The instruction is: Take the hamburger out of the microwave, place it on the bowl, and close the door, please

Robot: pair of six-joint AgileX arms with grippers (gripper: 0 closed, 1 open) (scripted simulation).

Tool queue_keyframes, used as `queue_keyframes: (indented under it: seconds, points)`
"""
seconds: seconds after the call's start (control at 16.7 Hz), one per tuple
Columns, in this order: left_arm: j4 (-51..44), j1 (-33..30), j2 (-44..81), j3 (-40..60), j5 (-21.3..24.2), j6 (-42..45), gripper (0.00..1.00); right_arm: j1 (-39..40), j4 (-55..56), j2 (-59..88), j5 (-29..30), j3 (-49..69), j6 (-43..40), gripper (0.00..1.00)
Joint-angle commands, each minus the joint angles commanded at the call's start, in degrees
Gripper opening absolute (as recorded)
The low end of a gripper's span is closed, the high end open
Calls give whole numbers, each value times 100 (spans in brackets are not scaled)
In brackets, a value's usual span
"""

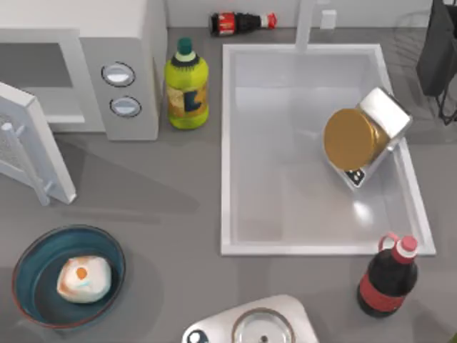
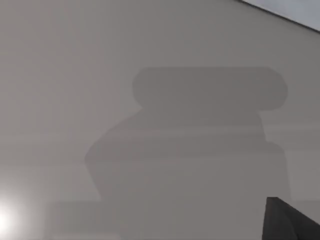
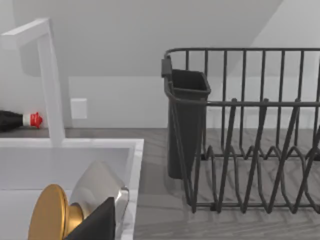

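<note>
The hamburger point(image 1: 83, 279) lies in the bowl point(image 1: 28, 266) at the lower left of the top view, on the bench point(image 1: 171, 214). The microwave point(image 1: 107, 64) stands at the upper left, its door point(image 1: 28, 146) swung open toward the bowl. Whether either end effector is spread or pressed together, I cannot tell.

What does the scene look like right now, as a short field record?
hamburger: small whitish lump with orange patches, lying inside the bowl
bowl: wide dark teal bowl with reddish-brown rim, front left of table
microwave: large light grey box with two round knobs, back left
door: light grey panel with mesh window, swung open
remaining: closing the door
</note>
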Motion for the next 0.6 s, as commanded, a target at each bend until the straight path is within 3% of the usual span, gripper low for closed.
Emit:
queue_keyframes:
  seconds: [0.42, 0.6]
  points:
    - [118, -294, -283, -288, -204, -310, 0, 0, 0, 0, 0, 0, 0, 100]
    - [136, -682, -442, -392, -500, -648, 0, 0, 0, 0, 0, 0, 0, 100]
